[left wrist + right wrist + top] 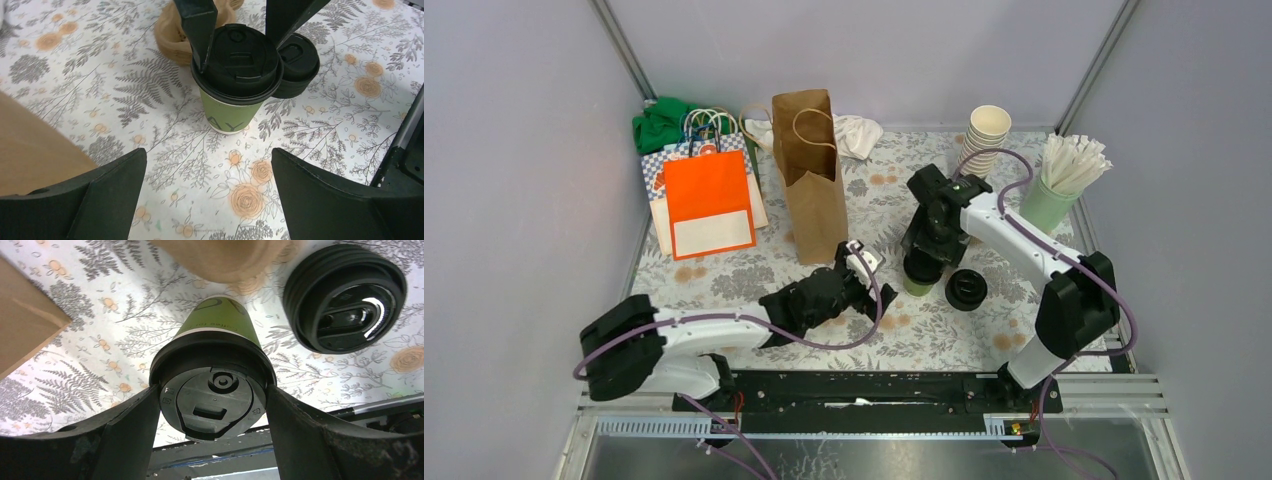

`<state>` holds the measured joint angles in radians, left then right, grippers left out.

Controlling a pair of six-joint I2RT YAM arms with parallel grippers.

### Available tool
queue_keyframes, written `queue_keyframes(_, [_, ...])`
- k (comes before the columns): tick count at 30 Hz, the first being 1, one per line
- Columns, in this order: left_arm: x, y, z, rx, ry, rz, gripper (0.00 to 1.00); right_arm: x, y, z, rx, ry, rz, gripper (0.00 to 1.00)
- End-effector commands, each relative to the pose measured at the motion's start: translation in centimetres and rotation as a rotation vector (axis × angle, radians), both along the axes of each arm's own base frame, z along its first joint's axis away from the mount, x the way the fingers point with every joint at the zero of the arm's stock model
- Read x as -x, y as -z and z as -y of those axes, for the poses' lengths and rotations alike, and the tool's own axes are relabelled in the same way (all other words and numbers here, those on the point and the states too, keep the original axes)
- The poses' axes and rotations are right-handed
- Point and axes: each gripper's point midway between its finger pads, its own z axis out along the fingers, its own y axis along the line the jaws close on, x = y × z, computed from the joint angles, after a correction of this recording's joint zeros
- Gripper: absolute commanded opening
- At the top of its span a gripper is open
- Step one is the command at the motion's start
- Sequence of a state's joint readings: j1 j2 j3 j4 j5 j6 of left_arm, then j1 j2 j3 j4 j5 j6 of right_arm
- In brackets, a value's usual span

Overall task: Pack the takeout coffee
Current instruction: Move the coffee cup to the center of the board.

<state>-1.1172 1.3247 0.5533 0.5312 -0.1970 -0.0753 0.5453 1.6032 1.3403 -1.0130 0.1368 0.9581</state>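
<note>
One takeout coffee cup, olive green with a black lid, stands upright on the flowered table. My right gripper comes down on it from above, and its fingers press the lid's rim on both sides. In the top view the right gripper hides only the back of the cup. My left gripper hovers low over the table just short of the cup, open and holding nothing. In the top view the left gripper lies left of the cup.
A stack of black lids sits right beside the cup. A brown paper bag stands upright behind the left gripper, next to an orange bag. Stacked cream cups and a pale green cup of white sticks stand at the back right.
</note>
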Motion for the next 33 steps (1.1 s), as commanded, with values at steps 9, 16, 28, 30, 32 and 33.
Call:
queue_keyframes(9, [-1.9,-4.6,-6.9,-0.105,-0.336,-0.165,0.99,-2.4,-1.4,-4.3,-0.051,-0.075,0.048,0.79])
queue_keyframes(16, [-2.5,-5.4,-9.2,-0.036,-0.399,-0.18,0.99,-3.8,-0.9,-7.1,-0.02,-0.129,0.061,0.81])
queue_keyframes(28, [-2.7,-4.6,-10.0,-0.051,-0.433,-0.189,0.99,-9.5,-1.3,-7.8,0.109,-0.156,0.181,0.83])
queue_keyframes(30, [-2.8,-4.6,-10.1,-0.053,-0.435,-0.188,0.99,-9.8,-1.1,-8.1,0.109,-0.156,0.177,0.9])
queue_keyframes(32, [-2.8,-4.5,-10.0,-0.056,-0.434,-0.188,0.99,-10.1,-1.0,-8.5,0.096,-0.167,0.175,0.98])
queue_keyframes(33, [-2.8,-4.4,-10.1,-0.059,-0.434,-0.19,0.99,-10.2,-1.1,-8.7,0.091,-0.171,0.177,0.99])
